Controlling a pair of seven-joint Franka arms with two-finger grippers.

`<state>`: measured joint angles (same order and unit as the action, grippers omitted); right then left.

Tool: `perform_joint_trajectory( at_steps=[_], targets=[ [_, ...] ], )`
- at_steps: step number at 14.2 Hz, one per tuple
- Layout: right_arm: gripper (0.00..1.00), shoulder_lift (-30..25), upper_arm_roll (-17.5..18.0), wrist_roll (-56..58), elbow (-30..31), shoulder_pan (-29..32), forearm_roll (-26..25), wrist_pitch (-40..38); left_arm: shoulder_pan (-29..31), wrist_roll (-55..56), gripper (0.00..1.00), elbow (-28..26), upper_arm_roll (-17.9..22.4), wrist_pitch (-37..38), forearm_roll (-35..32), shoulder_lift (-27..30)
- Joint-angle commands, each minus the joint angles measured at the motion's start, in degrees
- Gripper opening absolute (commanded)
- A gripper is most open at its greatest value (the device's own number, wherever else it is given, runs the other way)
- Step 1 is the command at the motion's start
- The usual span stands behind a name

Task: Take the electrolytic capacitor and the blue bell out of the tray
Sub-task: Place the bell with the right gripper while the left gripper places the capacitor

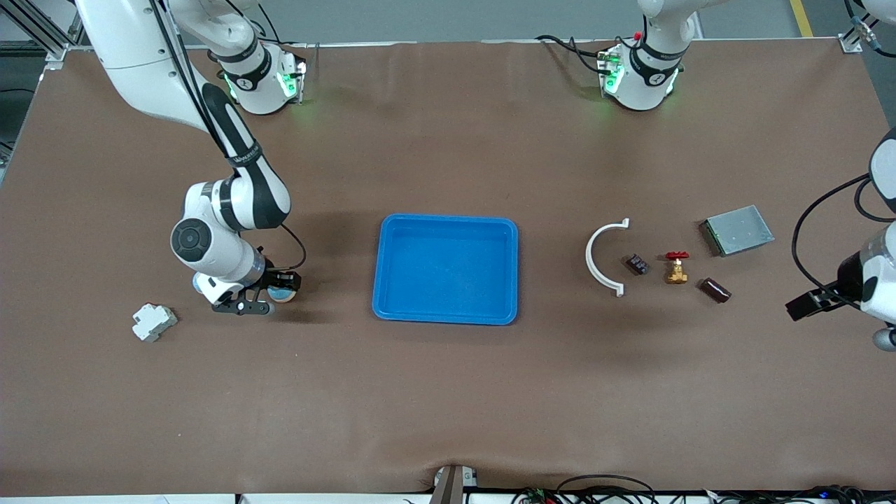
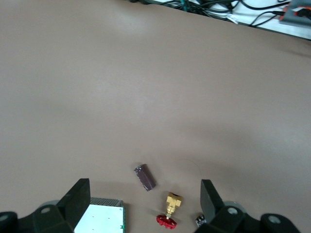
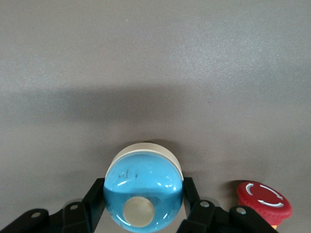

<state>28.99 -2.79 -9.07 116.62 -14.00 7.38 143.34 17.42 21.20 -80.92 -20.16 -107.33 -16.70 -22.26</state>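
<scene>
I am seeing a glossy sky-blue domed bell with a cream base and cream button between my black right gripper's fingers, beside a red round push-button. A dark brown cylindrical capacitor, a brass valve with red handle, and a bright blue plastic tray are showing on brown matting.

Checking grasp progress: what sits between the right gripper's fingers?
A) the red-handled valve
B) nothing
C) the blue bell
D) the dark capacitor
C: the right wrist view shows the right gripper with a finger on each side of the blue bell, at the right arm's end of the table.
</scene>
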Motion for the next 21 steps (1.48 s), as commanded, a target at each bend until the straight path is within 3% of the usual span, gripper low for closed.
perform_joint_trajectory(
  at_steps=[1, 5, 6, 8, 13, 16, 17, 19, 21],
  targets=[
    [0.29, -0.16, 0.24, 0.28, -0.07, 0.03, -0.70, 0.45, 0.43, -2.47, 1.00, -0.38, -0.58, 0.89, 0.09, 1.25],
    [0.39, 0.02, 0.24, 0.28, -0.16, 0.11, -0.70, 0.18, 0.42, -3.00, 1.00, -0.47, -1.28, 2.02, 0.44, 2.57],
    [0.53, 0.02, 0.24, 0.28, -0.25, 0.11, -0.70, 0.18, 0.77, -5.27, 1.00, -0.21, -1.72, 3.77, 2.79, 3.00],
    [1.00, 0.02, 0.24, 0.28, -0.33, 0.20, -0.70, 0.18, 0.69, -7.83, 1.00, -0.38, -1.11, 4.23, 5.36, 4.93],
    [1.00, -0.86, 0.24, 0.28, -1.12, 0.55, -0.70, -0.96, 2.69, -8.27, 1.00, -0.38, -1.46, 11.35, 11.16, 9.23],
    [1.00, -3.84, 0.15, 0.01, -3.93, 0.73, -0.70, -10.41, 2.72, -9.15, 1.00, -1.78, -2.70, 14.85, 11.60, 12.83],
    [1.00, -4.89, 0.07, 0.01, -6.20, 0.90, -0.70, -15.93, -0.51, -9.16, 1.00, -4.22, -0.78, 14.61, 12.39, 15.29],
    [1.00, -7.00, -0.11, -0.34, -10.60, 0.99, -0.79, -25.88, -7.55, -9.33, 1.00, -7.40, 8.34, 14.52, 15.19, 19.16],
    [1.00, -9.72, -1.24, -0.34, -14.99, 1.43, -0.79, -35.02, -9.23, -9.42, 1.00, -12.39, 10.75, 12.60, 17.14, 23.99]
  ],
)
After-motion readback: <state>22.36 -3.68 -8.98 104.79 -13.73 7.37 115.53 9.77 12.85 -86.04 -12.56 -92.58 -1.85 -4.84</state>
